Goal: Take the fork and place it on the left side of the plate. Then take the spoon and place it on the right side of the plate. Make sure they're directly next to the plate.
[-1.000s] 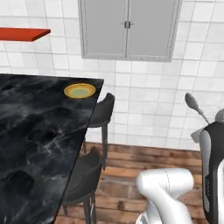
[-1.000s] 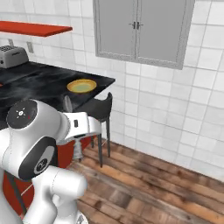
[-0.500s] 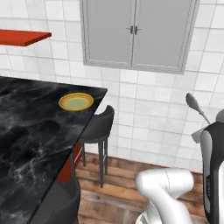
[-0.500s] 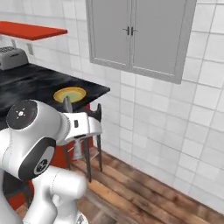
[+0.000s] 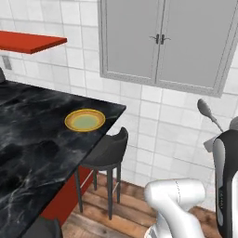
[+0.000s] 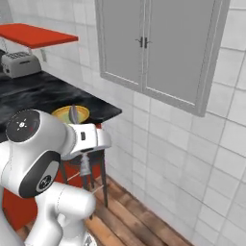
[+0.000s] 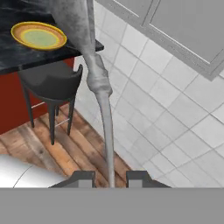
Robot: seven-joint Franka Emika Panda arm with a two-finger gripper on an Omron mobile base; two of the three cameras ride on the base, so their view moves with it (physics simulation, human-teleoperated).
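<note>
Now claw (image 7: 110, 177) pinching thin grey metal spoon (image 7: 97, 78); round orange-rimmed plate (image 5: 84, 120) on glossy black marble counter (image 5: 32, 144)

Light is bright, even and diffuse, with no single source evident. The black marble counter (image 5: 32, 139) carries a soft sheen, without hard glare. Shadows are faint beneath the stool (image 5: 106, 153). All views look soft and low-resolution, with no edge distortion.

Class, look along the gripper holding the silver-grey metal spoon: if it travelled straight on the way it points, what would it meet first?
Probably the white tiled wall below the grey cabinet; depth is unclear. The gripper is shut on the silver-grey metal spoon, and the round orange-rimmed plate lies off to one side.
</note>
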